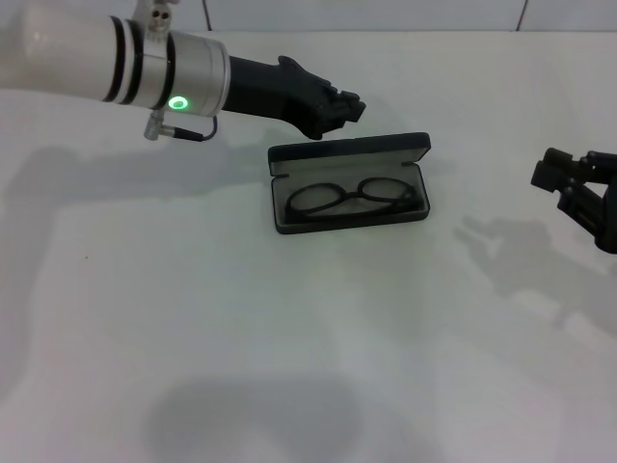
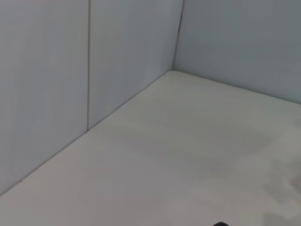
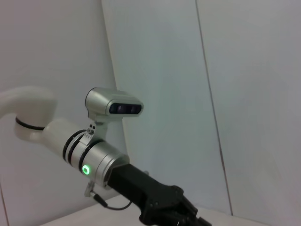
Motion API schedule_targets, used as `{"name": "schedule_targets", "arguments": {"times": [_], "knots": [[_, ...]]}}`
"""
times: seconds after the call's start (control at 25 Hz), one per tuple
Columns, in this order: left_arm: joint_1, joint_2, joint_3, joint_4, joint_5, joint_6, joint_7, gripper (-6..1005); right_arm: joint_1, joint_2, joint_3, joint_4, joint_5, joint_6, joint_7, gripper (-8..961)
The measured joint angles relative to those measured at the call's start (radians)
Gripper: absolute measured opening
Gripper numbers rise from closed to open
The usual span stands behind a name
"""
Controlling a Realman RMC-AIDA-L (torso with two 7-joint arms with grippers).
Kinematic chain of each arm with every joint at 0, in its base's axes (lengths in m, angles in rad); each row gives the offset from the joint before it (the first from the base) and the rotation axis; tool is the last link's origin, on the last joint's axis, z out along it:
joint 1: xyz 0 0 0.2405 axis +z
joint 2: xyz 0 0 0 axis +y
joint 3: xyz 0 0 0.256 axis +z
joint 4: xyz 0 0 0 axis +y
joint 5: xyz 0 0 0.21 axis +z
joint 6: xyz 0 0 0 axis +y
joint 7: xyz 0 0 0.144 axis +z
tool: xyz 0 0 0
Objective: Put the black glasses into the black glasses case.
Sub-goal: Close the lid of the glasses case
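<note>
The black glasses case (image 1: 349, 180) lies open in the middle of the white table, its lid (image 1: 349, 152) standing up along the far side. The black glasses (image 1: 352, 199) rest inside on the grey lining, lenses side by side along the case's length. My left gripper (image 1: 345, 106) hovers just behind and above the lid's left half, shut and holding nothing; the right wrist view shows its arm (image 3: 101, 167) from the side. My right gripper (image 1: 549, 174) stays parked at the table's right edge, well apart from the case.
The white table (image 1: 289, 347) stretches wide toward me in front of the case. Pale wall panels (image 2: 117, 56) meet the table at the back, with a corner showing in the left wrist view.
</note>
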Motion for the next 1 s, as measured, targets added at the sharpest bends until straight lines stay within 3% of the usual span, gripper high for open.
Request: {"name": "schedule_targets", "arguments": {"times": [1.0], "knots": [[-0.01, -0.029, 0.001, -0.012, 0.059, -0.057, -0.043, 181, 0.048, 0.002, 0.002, 0.085, 0.004, 0.012, -0.029, 229]]}}
